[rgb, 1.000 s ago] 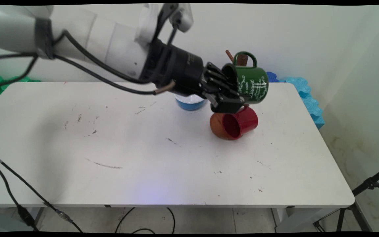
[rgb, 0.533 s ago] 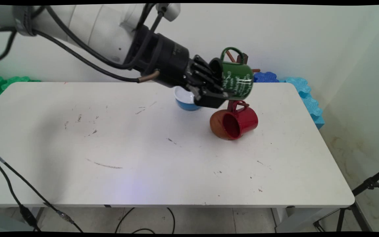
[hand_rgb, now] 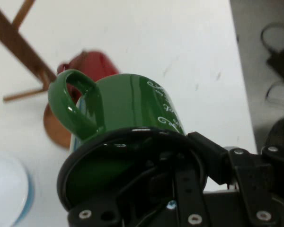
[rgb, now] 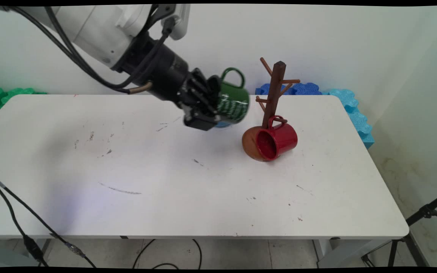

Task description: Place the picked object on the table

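- The gripper [rgb: 208, 110] is above the back half of the table [rgb: 188, 204], left of the mug tree [rgb: 272, 99], with a mug [rgb: 232, 102] in its grip.
- That mug lies on its side, handle up, off the table.
- A bowl [hand_rgb: 7, 191] sits on the table behind and below the held mug.
- A second mug [rgb: 277, 139] hangs on the mug tree's lowest peg, over its base.

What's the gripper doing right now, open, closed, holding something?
Gripper: closed on the rim of the green mug, holding it in the air.
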